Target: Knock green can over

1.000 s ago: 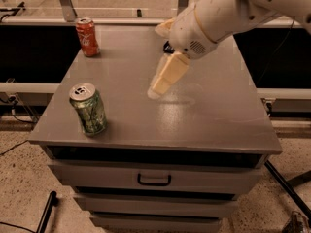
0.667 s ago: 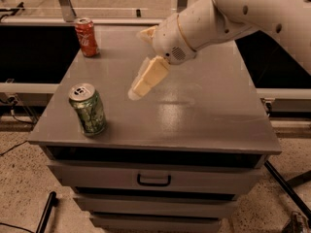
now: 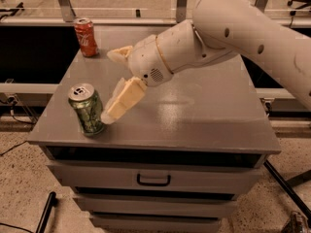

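Observation:
The green can (image 3: 88, 110) has a green and white patterned body and a silver top. It stands at the front left of the grey cabinet top (image 3: 194, 110). My gripper (image 3: 115, 107) reaches down and left from the white arm (image 3: 218, 38). Its cream tip is right against the can's right side, at about mid height. The can looks upright, or leans only very slightly to the left.
A red cola can (image 3: 85, 37) stands upright at the back left corner of the cabinet top. The cabinet has drawers with a black handle (image 3: 153, 180) below its front edge. Metal posts and a rail run behind the cabinet.
My gripper has swung left and down across the cabinet top, from its middle to the right side of the green can. The green can has not visibly fallen.

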{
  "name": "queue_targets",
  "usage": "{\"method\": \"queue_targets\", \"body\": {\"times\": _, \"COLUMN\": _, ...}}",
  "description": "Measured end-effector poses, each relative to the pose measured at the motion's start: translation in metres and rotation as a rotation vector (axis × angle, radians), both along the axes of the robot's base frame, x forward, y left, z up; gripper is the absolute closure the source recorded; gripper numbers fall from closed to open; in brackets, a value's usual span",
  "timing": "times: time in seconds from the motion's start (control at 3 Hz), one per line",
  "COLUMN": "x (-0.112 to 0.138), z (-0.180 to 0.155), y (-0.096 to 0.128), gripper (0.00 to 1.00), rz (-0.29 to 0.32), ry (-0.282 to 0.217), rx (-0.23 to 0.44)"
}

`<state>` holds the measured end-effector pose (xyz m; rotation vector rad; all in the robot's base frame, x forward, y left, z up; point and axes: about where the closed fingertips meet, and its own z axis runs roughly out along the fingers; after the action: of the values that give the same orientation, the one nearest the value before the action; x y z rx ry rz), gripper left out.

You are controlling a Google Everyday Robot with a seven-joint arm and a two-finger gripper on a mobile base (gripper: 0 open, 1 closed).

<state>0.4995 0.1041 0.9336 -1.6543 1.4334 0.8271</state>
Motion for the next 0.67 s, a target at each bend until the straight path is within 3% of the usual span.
{"method": "queue_targets", "body": {"times": 0.33, "x": -0.023, "z": -0.009, "y": 0.018, "gripper": 0.0, "rz": 0.035, "ry": 0.004, "rx": 0.047}}
{"method": "queue_targets", "body": {"times": 0.67, "x": -0.025, "z": -0.016, "y": 0.038, "gripper": 0.0, "rz": 0.011, "ry": -0.026, "rx": 0.08}}
